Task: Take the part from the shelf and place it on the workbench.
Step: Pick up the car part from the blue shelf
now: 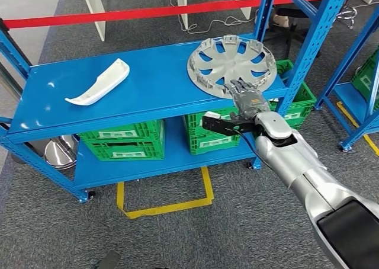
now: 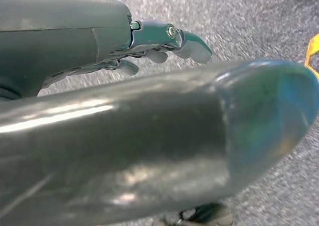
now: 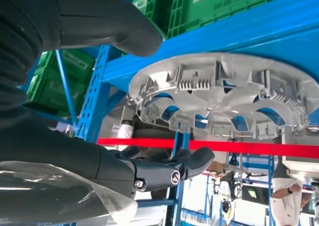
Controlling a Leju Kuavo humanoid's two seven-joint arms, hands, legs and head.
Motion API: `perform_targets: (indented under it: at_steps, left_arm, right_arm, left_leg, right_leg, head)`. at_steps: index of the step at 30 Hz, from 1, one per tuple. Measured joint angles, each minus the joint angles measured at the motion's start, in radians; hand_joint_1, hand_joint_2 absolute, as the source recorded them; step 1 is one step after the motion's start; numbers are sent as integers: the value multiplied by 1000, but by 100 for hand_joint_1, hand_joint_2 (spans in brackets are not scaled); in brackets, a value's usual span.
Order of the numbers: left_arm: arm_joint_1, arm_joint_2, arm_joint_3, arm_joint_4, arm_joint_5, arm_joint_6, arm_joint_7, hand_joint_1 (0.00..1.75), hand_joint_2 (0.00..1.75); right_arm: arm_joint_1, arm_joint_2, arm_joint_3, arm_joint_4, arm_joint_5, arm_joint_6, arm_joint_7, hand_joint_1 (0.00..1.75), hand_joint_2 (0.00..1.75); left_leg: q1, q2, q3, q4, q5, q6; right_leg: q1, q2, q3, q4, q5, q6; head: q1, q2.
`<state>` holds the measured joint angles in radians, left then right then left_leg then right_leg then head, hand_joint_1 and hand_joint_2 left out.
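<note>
Up on the blue shelf (image 1: 147, 85), a silver hubcap (image 1: 231, 66) lies flat near its right end. Just at the hubcap's near rim hovers the right hand (image 1: 246, 97), fingers spread, holding nothing. A white curved trim piece (image 1: 99, 83) lies further left. Elsewhere, the left hand (image 2: 158, 42) hangs over grey carpet, fingers loose and empty.

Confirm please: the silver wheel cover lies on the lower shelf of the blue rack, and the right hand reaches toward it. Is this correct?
Not quite. The head view shows the wheel cover on the rack's top shelf. The right hand does reach toward it.
</note>
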<state>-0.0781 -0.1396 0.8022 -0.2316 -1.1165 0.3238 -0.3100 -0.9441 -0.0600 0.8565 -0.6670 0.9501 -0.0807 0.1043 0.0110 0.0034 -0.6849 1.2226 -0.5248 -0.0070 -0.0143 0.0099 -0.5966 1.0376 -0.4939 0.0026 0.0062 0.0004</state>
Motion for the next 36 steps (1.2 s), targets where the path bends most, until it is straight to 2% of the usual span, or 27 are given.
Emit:
perform_targets:
  at_steps: [2,4,6,8,10,11,12,13,14,16,17,18,19,21,22,23,25,27,28,29,30,31,32,33,34,35,36]
  left_arm:
    - [-1,2,2,0,2,-6,-4,0,0]
    - [-2,4,5,1,2,-7,-6,0,0]
    - [-2,4,6,1,2,-8,-8,0,0]
    - [0,4,7,1,2,-7,-8,0,0]
    - [-1,4,8,1,2,-6,-9,0,0]
    - [-1,4,8,1,2,-5,-9,0,0]
    - [0,3,8,1,2,-5,-10,0,0]
    - [1,3,8,1,2,-4,-10,0,0]
    - [2,2,9,1,2,-3,-11,0,0]
    - [4,2,9,1,2,-1,-11,0,0]
    - [4,2,10,1,2,-1,-11,0,0]
    - [3,2,10,1,2,0,-12,0,0]
    - [2,2,10,1,2,0,-13,0,0]
    - [2,1,10,2,2,1,-13,0,0]
    - [2,1,10,2,2,1,-13,0,0]
    - [2,2,10,2,2,2,-14,0,0]
    - [3,3,12,2,2,4,-14,0,0]
    - [6,3,16,2,7,11,-11,0,0]
    - [8,3,19,2,11,17,-8,0,0]
    - [11,3,22,2,15,24,-5,0,0]
    - [13,3,25,2,18,30,-3,0,0]
    - [15,4,29,2,20,35,-1,0,0]
    - [18,4,32,2,22,39,0,0,0]
    - [20,4,35,2,23,41,3,0,0]
    - [21,4,37,3,25,43,6,0,0]
    - [22,3,40,3,27,45,8,0,0]
    - [22,3,42,4,29,47,10,0,0]
  right_arm:
    - [-6,7,0,6,9,0,3,0,175]
    - [-10,10,1,10,11,0,4,0,175]
    - [-12,12,1,14,11,0,5,0,175]
    - [-16,12,1,16,14,0,6,0,175]
    - [-21,13,1,20,22,0,8,0,175]
    - [-20,13,2,23,28,1,9,0,175]
    - [-18,14,2,25,35,2,9,0,175]
    - [-14,14,2,28,40,3,9,0,175]
    - [-12,14,2,30,45,3,9,0,175]
    - [-12,15,1,34,51,3,9,0,175]
    - [-13,15,1,36,53,4,9,0,175]
    - [-14,17,1,38,55,5,8,0,175]
    - [-14,19,1,40,57,6,7,0,175]
    - [-15,23,0,42,63,10,6,0,175]
    - [-16,24,-1,43,68,14,5,0,175]
    - [-18,25,-1,45,73,21,3,0,175]
    - [-20,30,0,50,82,52,-6,0,175]
    - [-20,38,3,61,85,105,-18,0,175]
    - [-22,42,4,68,84,133,-22,0,175]
    - [-24,47,6,76,82,158,-25,0,175]
    - [-28,52,8,84,81,177,-26,0,175]
    - [-32,57,9,92,79,192,-27,0,175]
    - [-37,62,11,101,78,206,-29,0,175]
    - [-42,67,12,110,78,221,-32,0,175]
    - [-47,71,13,119,77,241,-36,0,175]
    - [-55,74,15,129,76,264,-42,0,175]
    - [-64,78,17,136,75,288,-49,0,175]
  left_leg:
    - [-8,-1,47,-119,58,17]
    - [-13,-2,70,-175,58,25]
    - [-12,-2,82,-197,52,27]
    - [-7,-4,96,-207,51,31]
    - [-5,-4,107,-211,46,38]
    - [-6,-4,111,-211,41,40]
    - [-6,-5,116,-210,36,41]
    - [-6,-6,123,-210,30,42]
    - [-6,-7,134,-210,22,41]
    - [-6,-8,160,-211,1,37]
    - [-6,-7,172,-212,-9,33]
    - [-6,-7,179,-212,-18,27]
    - [-6,-6,185,-213,-24,21]
    - [-6,-4,192,-210,-26,10]
    - [-7,-4,188,-193,-20,6]
    - [-6,-4,170,-157,-10,1]
    - [-2,-5,97,-39,-12,-11]
    - [2,-5,18,52,-68,-21]
    - [3,-4,-8,63,-101,-23]
    - [3,-4,-22,47,-113,-23]
    - [3,-4,-27,9,-98,-22]
    - [2,-5,-26,-48,-48,-19]
    - [1,-5,-22,-109,29,-14]
    - [-1,-5,-19,-157,92,-9]
    - [-4,-6,-17,-186,140,-3]
    - [-8,-7,-17,-194,160,3]
    - [-10,-7,-15,-194,155,8]
  right_leg:
    - [3,2,8,-3,-5,3]
    - [5,3,9,-6,-4,13]
    - [4,2,6,-5,1,27]
    - [4,-1,-10,27,-11,38]
    - [3,-2,-68,130,-53,43]
    - [4,-2,-109,196,-74,45]
    - [4,-2,-147,248,-86,46]
    - [4,-2,-170,269,-78,47]
    - [4,-2,-175,253,-50,46]
    - [5,-5,-139,131,42,38]
    - [9,-7,-119,71,69,33]
    - [13,-9,-99,26,82,27]
    - [17,-11,-89,3,80,20]
    - [18,-10,-70,-13,66,6]
    - [16,-9,-60,-17,62,0]
    - [13,-9,-47,-21,56,-6]
    - [8,-8,-20,-26,43,-12]
    - [7,-6,6,-26,24,-13]
    - [7,-5,20,-26,14,-14]
    - [6,-3,34,-26,3,-13]
    - [6,-1,48,-26,-8,-13]
    - [6,0,61,-26,-19,-11]
    - [6,1,73,-26,-30,-7]
    - [7,2,80,-26,-40,-2]
    - [8,4,83,-25,-48,5]
    - [7,5,85,-27,-55,13]
    - [6,5,86,-30,-59,21]
  head:
    - [1,0]
    - [1,0]
    - [1,0]
    - [4,0]
    - [7,0]
    - [8,0]
    - [8,0]
    - [8,0]
    - [8,0]
    - [8,0]
    - [7,0]
    - [7,0]
    - [6,0]
    - [6,0]
    - [4,0]
    - [3,0]
    - [-1,0]
    - [-2,0]
    - [-2,0]
    - [-2,0]
    - [-2,0]
    - [-2,0]
    - [-2,0]
    - [-2,0]
    - [-2,0]
    - [-2,0]
    - [-3,0]
